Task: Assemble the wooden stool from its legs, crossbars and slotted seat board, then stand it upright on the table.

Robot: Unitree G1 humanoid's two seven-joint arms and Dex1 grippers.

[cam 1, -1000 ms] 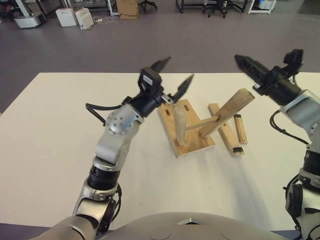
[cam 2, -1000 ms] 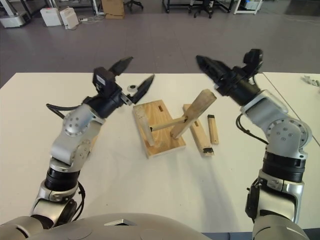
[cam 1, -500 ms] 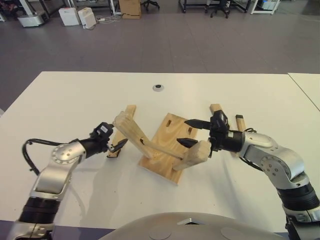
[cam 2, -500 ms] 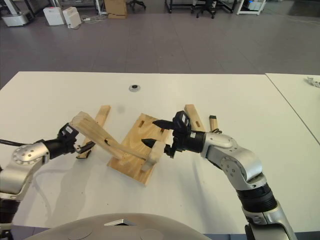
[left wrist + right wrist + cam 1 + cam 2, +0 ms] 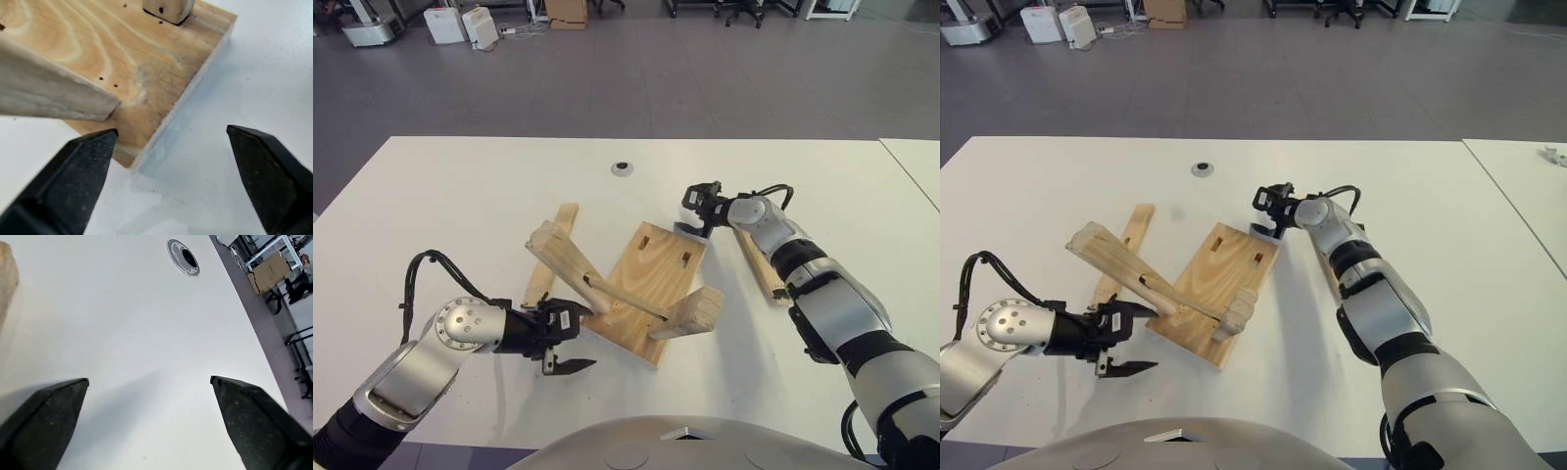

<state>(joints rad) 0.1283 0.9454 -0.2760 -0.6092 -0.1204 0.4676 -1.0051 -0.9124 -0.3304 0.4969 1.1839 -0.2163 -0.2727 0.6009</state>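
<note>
Lying flat on the table [image 5: 450, 196], the board [image 5: 656, 279] is showing pale grained wood, two slots [image 5: 643, 240] at its far end and two chunky legs [image 5: 560, 257] leaning off it, joined by a thin crossbar [image 5: 626, 302]. Loose sticks [image 5: 566, 220] are lying either side of the board. It is looking stiff, fairly light but top-heavy, so gripping the board's edges seems safer than the legs. The left gripper [image 5: 576, 340] is hovering at the board's near corner, fingers spread; the right gripper [image 5: 697, 217] is sitting at its far corner, fingers likewise spread.
</note>
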